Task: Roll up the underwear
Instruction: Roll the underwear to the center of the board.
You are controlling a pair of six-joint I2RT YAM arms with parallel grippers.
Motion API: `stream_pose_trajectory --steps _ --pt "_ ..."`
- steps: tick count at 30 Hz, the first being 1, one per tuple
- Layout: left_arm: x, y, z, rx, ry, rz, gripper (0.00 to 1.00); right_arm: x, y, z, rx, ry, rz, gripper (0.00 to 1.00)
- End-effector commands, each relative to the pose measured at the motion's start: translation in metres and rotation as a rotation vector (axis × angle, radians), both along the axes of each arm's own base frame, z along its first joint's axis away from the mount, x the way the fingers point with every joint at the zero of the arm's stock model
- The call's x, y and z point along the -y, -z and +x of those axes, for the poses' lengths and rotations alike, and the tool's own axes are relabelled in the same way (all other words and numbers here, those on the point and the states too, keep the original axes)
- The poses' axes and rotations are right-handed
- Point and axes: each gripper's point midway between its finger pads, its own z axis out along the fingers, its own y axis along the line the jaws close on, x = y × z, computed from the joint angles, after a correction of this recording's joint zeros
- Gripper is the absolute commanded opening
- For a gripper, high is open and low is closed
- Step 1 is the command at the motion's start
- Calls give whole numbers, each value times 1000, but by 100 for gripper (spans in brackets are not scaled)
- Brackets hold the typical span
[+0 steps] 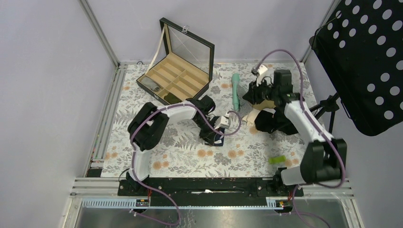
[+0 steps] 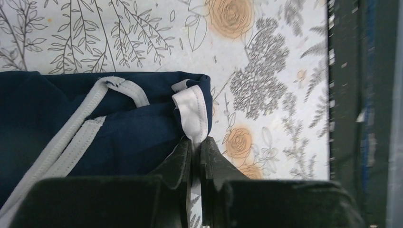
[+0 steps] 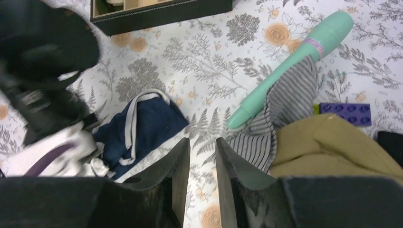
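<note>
**Left arm** [image 1: 157,121]: elbow bent, forearm stretched toward the underwear [image 2: 119,128]. The left claw [image 2: 196,141] sits at the garment's front left corner, jaws pressed together on the white waistband edge.

**Right arm** [image 1: 304,118]: folded at the elbow, wrist raised to the right of the underwear. The right claw [image 3: 203,145] hangs beyond and to the right of the garment, jaws narrowly parted with nothing between them.
</note>
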Motion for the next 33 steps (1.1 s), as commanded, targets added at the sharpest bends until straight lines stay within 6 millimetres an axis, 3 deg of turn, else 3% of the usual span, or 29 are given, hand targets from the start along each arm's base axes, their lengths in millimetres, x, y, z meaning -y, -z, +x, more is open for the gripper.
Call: stream_pose_trajectory --steps 1,3,7,10,16,19,24,33 --pt "-10 19 -29 -336 -59 88 2 1 -7 -27 112 42 21 33" --pt "-4 20 -21 -395 -95 83 2 1 4 -66 118 -38 3 33" --pt "4 27 -11 -488 -148 87 4 2 53 -137 83 -235 -113 33" --pt "7 31 -8 -527 -162 101 4 -8 75 -169 110 -386 -213 39" --pt "13 37 -1 -564 -218 132 6 -51 75 -162 302 -554 -294 47" --pt "13 39 -2 -604 -241 131 8 -73 94 -168 336 -702 -335 48" --pt "17 38 -3 -655 -269 132 10 -96 120 -160 392 -787 -363 54" --pt "22 39 2 -662 -298 136 12 -122 133 -165 388 -908 -351 53"
